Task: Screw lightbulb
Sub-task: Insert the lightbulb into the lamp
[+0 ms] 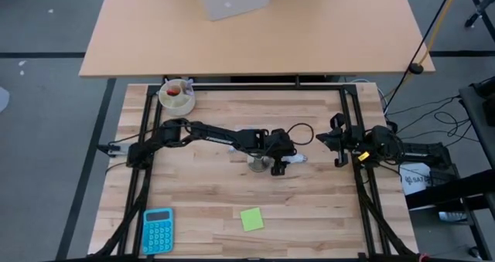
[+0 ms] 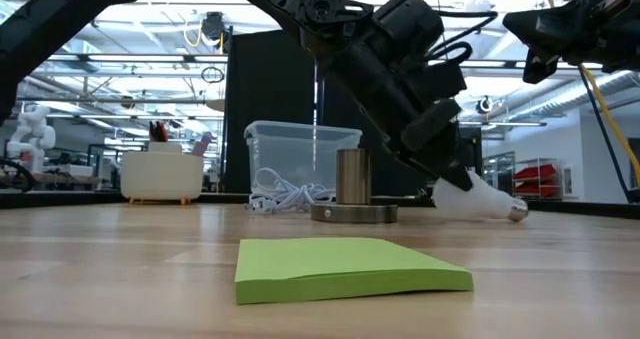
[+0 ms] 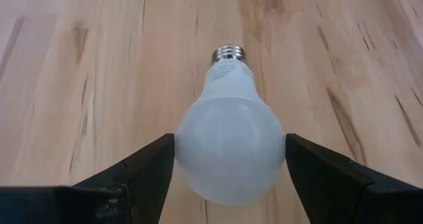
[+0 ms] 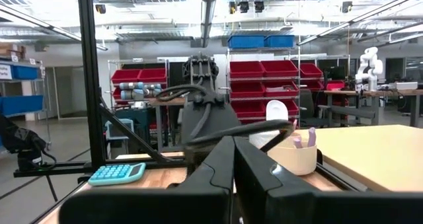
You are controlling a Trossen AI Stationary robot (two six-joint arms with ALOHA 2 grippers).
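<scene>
The lightbulb [image 3: 229, 148] is a pear-shaped bulb with a frosted white, matte globe that narrows through a smooth white neck to a ribbed silvery screw base; it lies on its side on the pale wooden table [image 1: 309, 208], near the middle, with its base pointing away from the left arm and toward the right side of the table. The left gripper [image 3: 229, 159] is down around the globe, its two dark wedge-shaped fingers [image 3: 142, 171] spread wide, one at each flank of the globe and right against it; whether they press on it cannot be told. Just beside the bulb stands the socket [image 2: 353, 192], a short brushed-metal cylinder upright on a flat round grey disc. A coiled white cable [image 2: 285, 197] lies behind it in the low view, in front of a clear plastic bin [image 2: 300, 154]. Nearer the table's front edge are a square pad of green sticky notes [image 1: 251, 219] and a teal calculator [image 1: 158, 230]; a cream cup [image 1: 177, 97] sits at the far left corner. The right gripper [image 4: 232, 159] hangs raised by the right frame rail, well apart from the bulb, its dark fingers closed together on nothing
</scene>
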